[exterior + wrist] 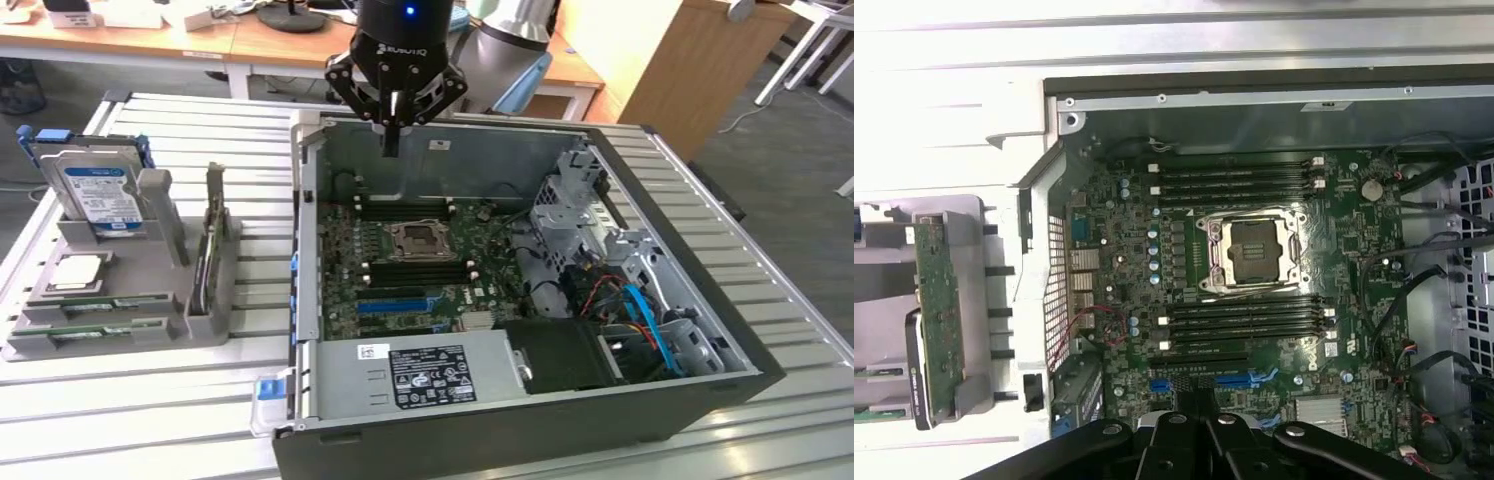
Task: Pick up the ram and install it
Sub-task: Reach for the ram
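Claw (390,148), fingers together and empty, hangs over the open case (507,150) at its twelve o'clock edge. The ram (939,300) stands in the holder (160,200) on the worktop, at nine o'clock from the case in the exterior view. Pickup looks unstarted; it needs parted fingers squared to the thin edge.

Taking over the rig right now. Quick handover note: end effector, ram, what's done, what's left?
End effector: shut, empty, hovering over the open dark-grey metal computer case.
Slim green circuit-board ram stick: in the grey plastic parts holder beside the case, untouched.
Long black motherboard slots: empty.
Done: nothing visible.
Left: ram not picked up, not installed.
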`<action>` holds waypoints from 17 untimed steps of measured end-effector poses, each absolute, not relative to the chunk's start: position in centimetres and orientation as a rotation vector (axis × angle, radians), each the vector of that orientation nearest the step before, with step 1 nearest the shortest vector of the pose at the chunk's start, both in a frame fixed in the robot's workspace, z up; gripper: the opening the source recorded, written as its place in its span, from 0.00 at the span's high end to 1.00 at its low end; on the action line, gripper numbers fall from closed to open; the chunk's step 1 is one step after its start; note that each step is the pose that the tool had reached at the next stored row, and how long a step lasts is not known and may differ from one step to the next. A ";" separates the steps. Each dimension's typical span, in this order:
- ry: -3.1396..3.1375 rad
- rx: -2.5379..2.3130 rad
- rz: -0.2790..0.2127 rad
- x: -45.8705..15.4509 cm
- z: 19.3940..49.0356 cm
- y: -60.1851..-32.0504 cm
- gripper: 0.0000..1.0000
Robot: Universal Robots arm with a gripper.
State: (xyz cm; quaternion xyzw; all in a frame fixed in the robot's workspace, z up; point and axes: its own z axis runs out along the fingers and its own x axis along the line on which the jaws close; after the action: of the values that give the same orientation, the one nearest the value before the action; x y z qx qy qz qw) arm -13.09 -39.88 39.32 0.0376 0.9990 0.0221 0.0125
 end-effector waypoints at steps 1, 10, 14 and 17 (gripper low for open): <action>3.114 0.117 0.069 -13.2 39.3 -39.9 0.89; 3.114 0.117 0.069 -14.6 39.3 -39.9 0.89; 3.114 0.117 0.069 -15.3 39.3 -39.9 0.89; 3.114 0.117 0.069 -15.8 39.3 -39.9 0.89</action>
State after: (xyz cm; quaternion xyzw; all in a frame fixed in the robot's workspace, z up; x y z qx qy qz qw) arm -15.82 -39.88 39.29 0.0376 0.9990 0.0221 0.0124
